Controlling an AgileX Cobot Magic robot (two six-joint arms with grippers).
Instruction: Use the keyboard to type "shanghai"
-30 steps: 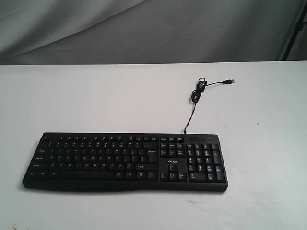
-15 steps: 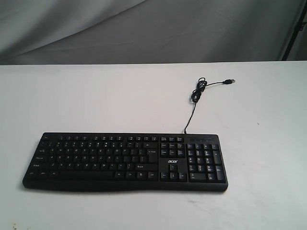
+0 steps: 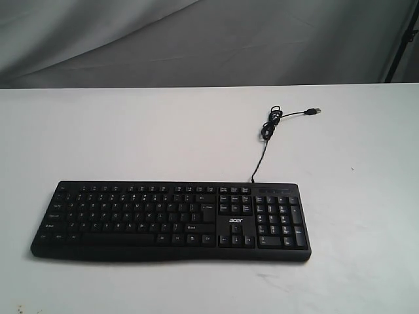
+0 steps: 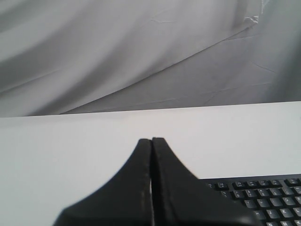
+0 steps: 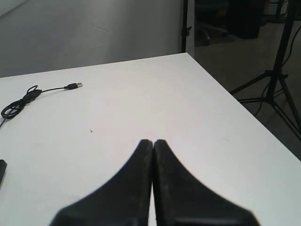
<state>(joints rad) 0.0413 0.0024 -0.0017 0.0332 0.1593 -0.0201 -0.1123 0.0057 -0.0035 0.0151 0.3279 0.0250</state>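
Note:
The black keyboard (image 3: 171,220) with white legends and a number pad lies flat near the front of the white table (image 3: 131,137); its thin black cable (image 3: 266,127) runs back to a loose USB plug (image 3: 315,110). Neither arm shows in the exterior view. In the left wrist view my left gripper (image 4: 151,140) is shut with nothing in it, above the table, a corner of the keyboard (image 4: 263,197) beside it. My right gripper (image 5: 153,141) is shut and empty over bare table, the cable (image 5: 21,101) and an edge of the keyboard (image 5: 2,172) off to one side.
A grey cloth backdrop (image 3: 209,39) hangs behind the table. A black tripod stand (image 5: 277,70) stands on the floor past the table's edge (image 5: 235,101) in the right wrist view.

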